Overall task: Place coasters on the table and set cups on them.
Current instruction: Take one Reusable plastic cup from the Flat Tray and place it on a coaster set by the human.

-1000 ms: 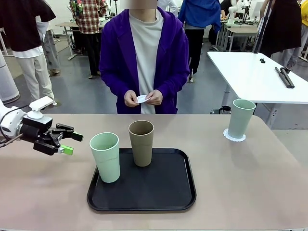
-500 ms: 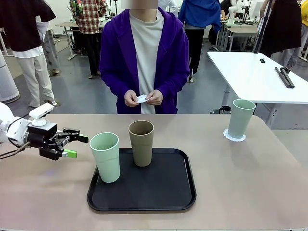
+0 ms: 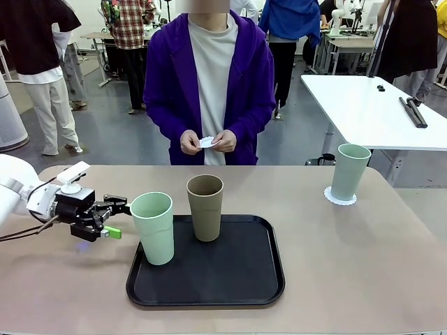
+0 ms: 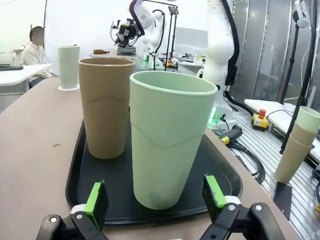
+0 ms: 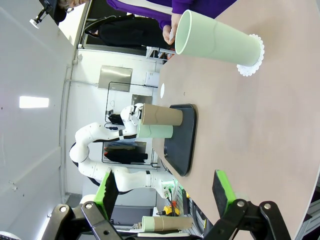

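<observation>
Though empty, left gripper (image 3: 118, 218) beside 1 mint cup (image 3: 153, 227).

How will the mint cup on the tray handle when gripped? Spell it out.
The mint cup is tall and tapers to a narrow base, so a high push would probably tip it. Its rim looks thin, so it is likely light and may flex under a hard squeeze. Its matte surface should give the left gripper fair hold.
</observation>
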Controlling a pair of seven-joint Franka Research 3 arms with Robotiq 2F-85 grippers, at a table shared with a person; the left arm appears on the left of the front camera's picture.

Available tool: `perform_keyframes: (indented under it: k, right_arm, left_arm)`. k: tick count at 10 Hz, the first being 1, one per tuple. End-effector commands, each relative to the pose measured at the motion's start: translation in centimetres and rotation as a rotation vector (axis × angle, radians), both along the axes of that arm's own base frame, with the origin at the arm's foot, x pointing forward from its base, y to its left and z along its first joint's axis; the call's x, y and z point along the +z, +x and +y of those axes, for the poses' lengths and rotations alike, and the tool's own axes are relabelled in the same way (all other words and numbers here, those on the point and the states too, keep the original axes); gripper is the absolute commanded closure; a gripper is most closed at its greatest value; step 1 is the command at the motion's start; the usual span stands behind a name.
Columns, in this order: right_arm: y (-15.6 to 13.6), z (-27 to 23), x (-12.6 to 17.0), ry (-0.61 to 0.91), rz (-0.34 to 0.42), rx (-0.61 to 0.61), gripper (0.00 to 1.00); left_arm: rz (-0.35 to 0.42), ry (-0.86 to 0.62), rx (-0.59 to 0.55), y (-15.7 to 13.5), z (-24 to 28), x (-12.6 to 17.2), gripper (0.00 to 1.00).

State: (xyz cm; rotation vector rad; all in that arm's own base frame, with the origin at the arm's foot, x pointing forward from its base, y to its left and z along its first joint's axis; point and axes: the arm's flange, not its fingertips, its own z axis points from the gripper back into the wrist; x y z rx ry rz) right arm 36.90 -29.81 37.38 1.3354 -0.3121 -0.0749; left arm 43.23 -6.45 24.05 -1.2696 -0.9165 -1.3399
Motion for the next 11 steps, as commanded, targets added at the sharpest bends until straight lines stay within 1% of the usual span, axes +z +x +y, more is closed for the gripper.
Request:
perform_keyframes:
  k: [1, 4, 11]
  right_arm:
    - [0.0, 0.1, 0.1, 0.011, -0.005, -0.002, 0.00]
    - [0.0, 0.1, 0.1, 0.011, -0.005, -0.002, 0.00]
    - [0.0, 0.1, 0.1, 0.011, -0.005, -0.002, 0.00]
  left_arm:
    - [-0.018, -0.020, -0.013, 0.5, -1.3, -0.4, 0.00]
    - [0.006, -0.015, -0.052, 0.4, -2.6, -0.9, 0.00]
    - [-0.004, 0.002, -0.097, 0.1, -6.4, -1.4, 0.00]
